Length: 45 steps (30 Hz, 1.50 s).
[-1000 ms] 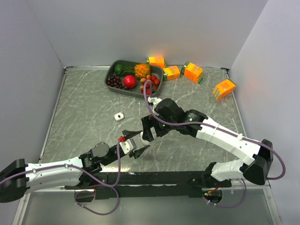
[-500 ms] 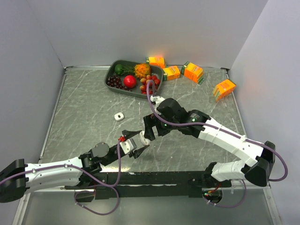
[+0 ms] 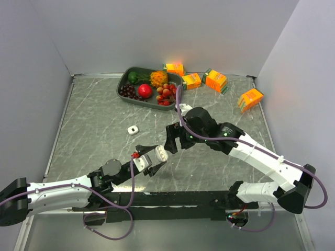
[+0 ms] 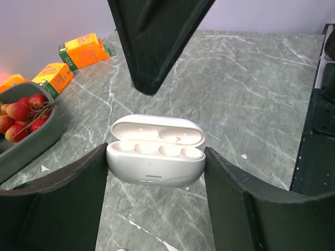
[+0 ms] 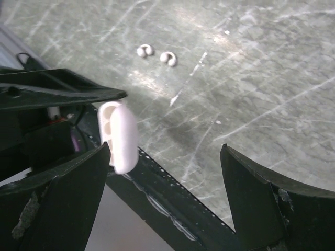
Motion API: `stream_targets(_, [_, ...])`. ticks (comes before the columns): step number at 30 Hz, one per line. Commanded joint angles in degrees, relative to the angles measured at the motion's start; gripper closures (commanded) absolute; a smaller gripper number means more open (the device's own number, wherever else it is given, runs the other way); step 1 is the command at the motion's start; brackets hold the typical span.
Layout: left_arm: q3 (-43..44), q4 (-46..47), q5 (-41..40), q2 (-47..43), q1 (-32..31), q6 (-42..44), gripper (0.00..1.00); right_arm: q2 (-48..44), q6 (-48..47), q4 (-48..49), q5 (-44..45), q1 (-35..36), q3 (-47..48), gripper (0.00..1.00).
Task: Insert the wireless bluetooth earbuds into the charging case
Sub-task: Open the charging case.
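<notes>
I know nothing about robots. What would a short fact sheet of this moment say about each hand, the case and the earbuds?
Left hand: clamped on the charging case
Case lid: open, wells look empty
Right hand: open, empty, hovering close over the case
Earbuds: two visible, loose on the table, side by side
Also on table: another small white case, lying apart

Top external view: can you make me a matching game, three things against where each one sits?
1. open white plastic charging case
2. small white rounded case
3. round red fruit

A. in the dark oval tray
B. alone on the grey marble table
C. held in the left claw

Pairs: 1-C, 2-B, 3-A
</notes>
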Motion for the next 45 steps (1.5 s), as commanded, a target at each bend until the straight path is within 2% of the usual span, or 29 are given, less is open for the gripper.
stream_targets(1, [2.06, 1.93, -0.65, -0.35, -0.44, 0.37, 0.99, -2.55, 0.99, 4.91, -4.87, 0.19, 0.88, 0.06])
stream_targets(12, [2.58, 2.46, -0.39, -0.09, -0.44, 0.20, 0.99, 2.37, 0.64, 6.24, -9.53, 1.42, 0.61, 0.21])
stream_targets(24, [3.29, 1.76, -0.56, -1.41, -0.53, 0.29, 0.99, 5.18, 0.64, 5.01, -8.57, 1.42, 0.70, 0.37])
stream_targets(28, [3.11, 1.32, -0.74, -2.11, -0.61, 0.37, 0.99, 4.48, 0.90, 5.09, -8.22, 0.99, 0.18, 0.37])
stream_targets(34, [2.76, 1.32, -0.91, -2.72, -0.70, 0.20, 0.99, 2.81, 0.99, 4.92, -8.04, -0.33, -0.53, 0.27])
stream_targets(45, [2.58, 0.96, -0.91, -3.08, -0.79, 0.29, 0.99, 0.97, 1.52, 5.71, -8.65, -2.09, -2.37, 0.23])
